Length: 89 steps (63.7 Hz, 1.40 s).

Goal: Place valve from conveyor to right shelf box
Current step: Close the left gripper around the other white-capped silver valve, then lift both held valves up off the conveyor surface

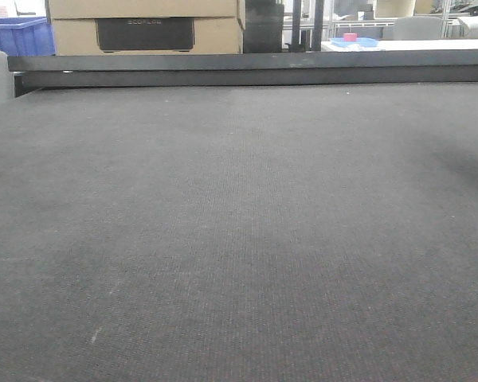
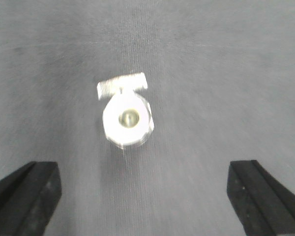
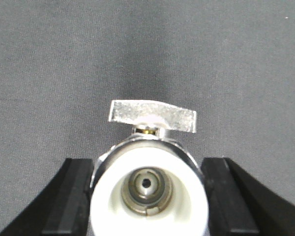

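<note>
The conveyor [image 1: 239, 239] fills the front view as a wide dark grey textured belt; neither valve nor gripper shows there. In the right wrist view a shiny silver valve [image 3: 108, 201] with a white ring end and a flat handle [image 3: 152, 117] sits between my right gripper's [image 3: 147, 196] black fingers [image 3: 71, 196], which touch both its sides. In the left wrist view a blurred silver valve [image 2: 127, 118] lies on the belt [image 2: 211, 73], ahead of my left gripper [image 2: 145, 196]. Its fingers [image 2: 24, 196] are wide apart and hold nothing.
A dark rail [image 1: 247, 68] runs along the belt's far edge. Behind it stand cardboard boxes [image 1: 143, 24], a blue bin [image 1: 16, 36] at the left and a white table with a blue tray [image 1: 354, 40] at the right.
</note>
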### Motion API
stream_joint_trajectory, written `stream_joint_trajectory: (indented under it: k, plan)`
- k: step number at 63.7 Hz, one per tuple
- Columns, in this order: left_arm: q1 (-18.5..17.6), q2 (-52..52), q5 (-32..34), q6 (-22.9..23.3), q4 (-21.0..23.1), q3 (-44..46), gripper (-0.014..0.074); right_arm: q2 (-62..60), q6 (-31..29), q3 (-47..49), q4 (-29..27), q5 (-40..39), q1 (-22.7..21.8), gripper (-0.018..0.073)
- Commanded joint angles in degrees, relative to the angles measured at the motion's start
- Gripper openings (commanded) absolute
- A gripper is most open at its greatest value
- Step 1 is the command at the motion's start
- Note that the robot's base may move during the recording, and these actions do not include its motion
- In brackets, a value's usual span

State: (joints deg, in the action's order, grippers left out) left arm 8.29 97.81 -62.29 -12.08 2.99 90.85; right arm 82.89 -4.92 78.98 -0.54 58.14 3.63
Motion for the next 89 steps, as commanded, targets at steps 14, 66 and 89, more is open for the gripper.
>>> stream_joint_trajectory:
  k: [14,66,89]
  plan:
    - [0.16,10.14,4.85,-0.39,-2.62,4.85,0.0589,-1.06,-0.49,0.59,0.54,-1.7,0.09,-0.0154]
    - [0.16,15.05,1.44,0.46,-1.65,6.01,0.0519,-1.06,-0.49,0.59,0.54,-0.89,0.09,-0.0154]
    - [0.16,15.05,0.83,0.56,-1.65,6.01,-0.0111,-1.06,-0.49,0.59,0.54,-0.89,0.09,-0.0154]
